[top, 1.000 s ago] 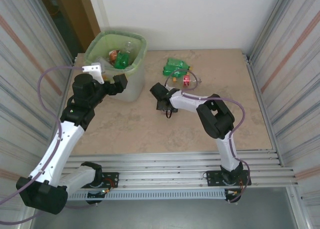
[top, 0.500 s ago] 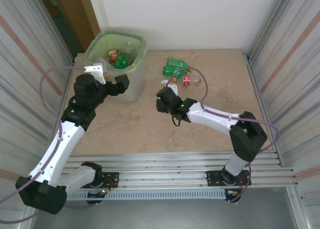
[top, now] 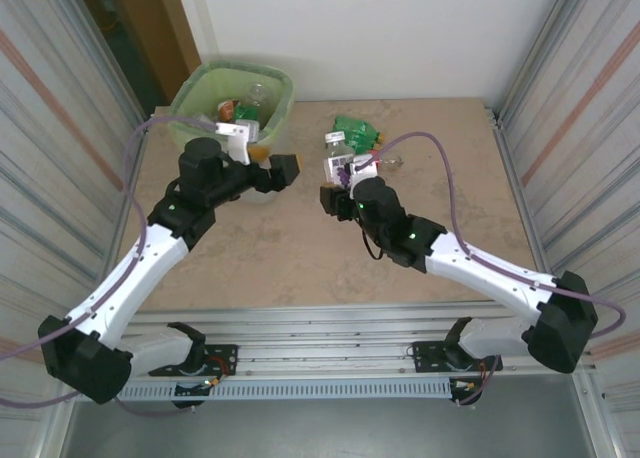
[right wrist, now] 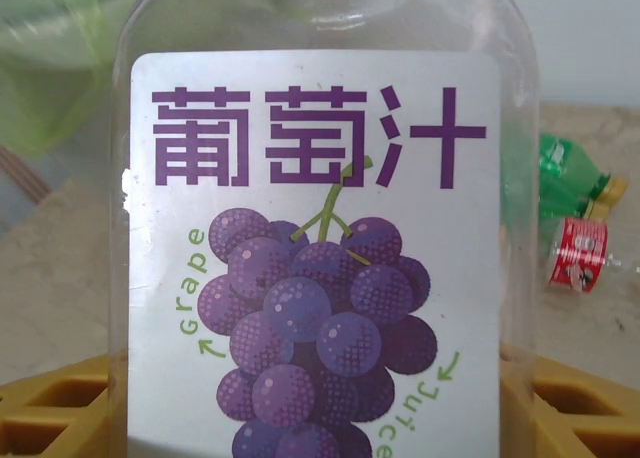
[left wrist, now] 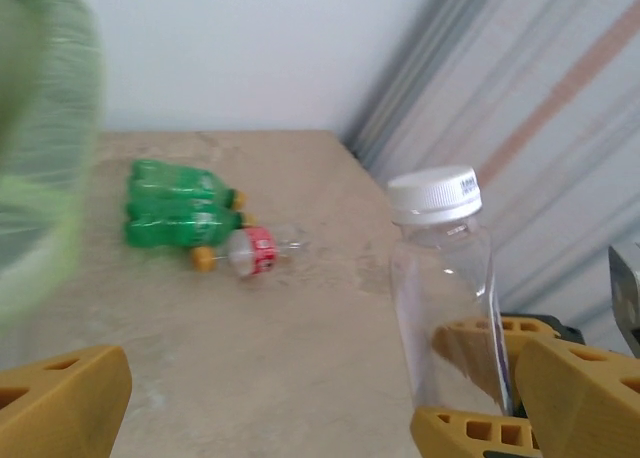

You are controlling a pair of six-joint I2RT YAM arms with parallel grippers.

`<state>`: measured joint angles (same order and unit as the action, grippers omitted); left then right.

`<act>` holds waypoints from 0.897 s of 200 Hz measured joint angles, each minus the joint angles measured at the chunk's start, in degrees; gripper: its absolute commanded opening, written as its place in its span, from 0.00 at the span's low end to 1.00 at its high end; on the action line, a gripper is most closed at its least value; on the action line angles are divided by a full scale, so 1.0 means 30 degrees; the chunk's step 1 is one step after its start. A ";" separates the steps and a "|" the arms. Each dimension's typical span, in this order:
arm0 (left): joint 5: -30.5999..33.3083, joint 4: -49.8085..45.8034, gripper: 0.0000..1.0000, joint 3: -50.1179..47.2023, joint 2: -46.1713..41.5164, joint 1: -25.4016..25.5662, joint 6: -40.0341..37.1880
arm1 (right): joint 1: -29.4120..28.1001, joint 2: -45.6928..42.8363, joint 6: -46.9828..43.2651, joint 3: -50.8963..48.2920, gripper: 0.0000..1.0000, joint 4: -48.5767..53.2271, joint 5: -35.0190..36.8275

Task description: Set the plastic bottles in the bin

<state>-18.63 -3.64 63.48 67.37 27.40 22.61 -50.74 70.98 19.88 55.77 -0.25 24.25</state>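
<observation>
Centre frame, your right claw grips a grape juice bottle; your left claw, wide and empty, sits close. A bump could drop it short of the bin.

A beige marbled table lies under the left tool and the right tool, with a white wall beyond them, ribbed metal panels flanking them on either side and aluminium rails behind them.
</observation>
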 measured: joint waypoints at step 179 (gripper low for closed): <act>-0.3869 0.4379 0.58 0.1515 0.4299 0.2164 0.3300 | -0.0852 -0.0954 -0.2448 -0.0415 0.27 -0.1581 -0.0138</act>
<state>-30.24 9.50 68.03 80.27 33.89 32.51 -53.30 68.12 12.53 54.52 -4.99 23.83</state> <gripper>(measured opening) 0.649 0.641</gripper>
